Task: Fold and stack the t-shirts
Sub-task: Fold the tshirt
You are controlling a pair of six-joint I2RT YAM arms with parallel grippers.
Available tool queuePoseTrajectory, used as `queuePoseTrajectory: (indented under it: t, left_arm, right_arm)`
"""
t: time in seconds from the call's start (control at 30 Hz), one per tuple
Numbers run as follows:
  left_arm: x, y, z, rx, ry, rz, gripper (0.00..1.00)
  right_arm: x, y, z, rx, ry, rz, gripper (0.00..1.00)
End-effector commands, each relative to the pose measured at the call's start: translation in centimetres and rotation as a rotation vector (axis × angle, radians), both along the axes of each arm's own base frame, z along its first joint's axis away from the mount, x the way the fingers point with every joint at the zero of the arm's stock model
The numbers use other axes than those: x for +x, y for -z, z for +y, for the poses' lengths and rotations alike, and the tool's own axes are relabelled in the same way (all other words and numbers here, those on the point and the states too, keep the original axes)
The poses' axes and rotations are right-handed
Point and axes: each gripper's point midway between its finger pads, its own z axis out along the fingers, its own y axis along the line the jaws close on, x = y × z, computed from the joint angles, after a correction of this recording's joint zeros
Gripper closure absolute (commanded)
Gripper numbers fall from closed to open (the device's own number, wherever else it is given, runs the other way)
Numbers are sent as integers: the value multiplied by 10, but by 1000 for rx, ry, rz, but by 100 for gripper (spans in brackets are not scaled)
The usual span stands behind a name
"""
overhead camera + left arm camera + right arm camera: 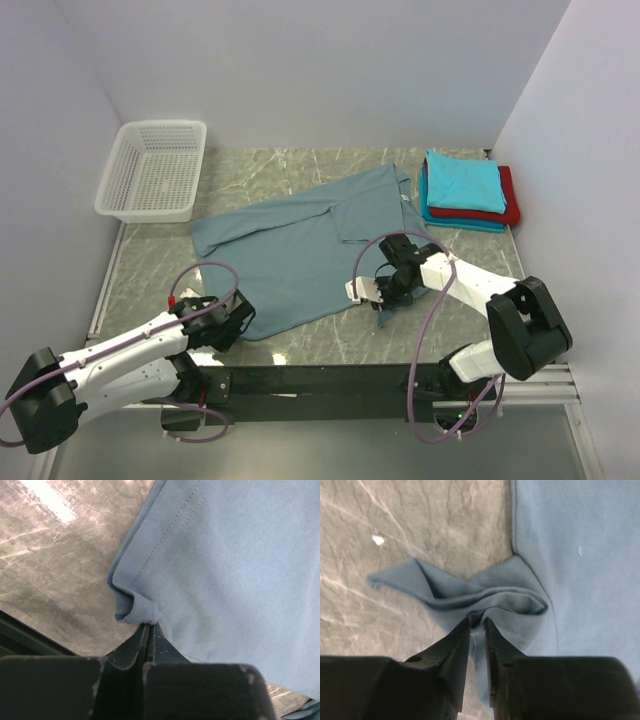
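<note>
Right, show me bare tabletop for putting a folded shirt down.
Bare marble: back strip between white plastic mesh basket and turquoise-and-red folded shirt stack; left patch in front of the basket. Crowded: grey-blue cloth t-shirt across the centre.

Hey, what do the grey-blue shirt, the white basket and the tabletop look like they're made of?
The shirt looks like soft matte knit cloth, maybe cotton: fine ribs, stitched hem, limp folds. The basket looks like white moulded plastic: rigid mesh walls. The table is grey, pale-veined, slightly shiny: stone or laminate, cannot tell.
</note>
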Motion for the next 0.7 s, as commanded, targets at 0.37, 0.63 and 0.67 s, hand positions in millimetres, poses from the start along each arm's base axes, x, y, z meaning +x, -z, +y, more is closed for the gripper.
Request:
queuePoseTrajectory:
  t: [0.37, 0.63, 0.67]
  left_arm:
    - [4, -9, 0, -3, 2, -25, 100]
    - [5, -16, 2, -19, -8, -46, 100]
    - [5, -18, 1, -23, -7, -49, 100]
  right_arm:
    - [-4, -54, -25, 6, 25, -168, 100]
    - [2, -86, -66, -30, 175, -251, 100]
    - [4, -91, -68, -10, 180, -266, 100]
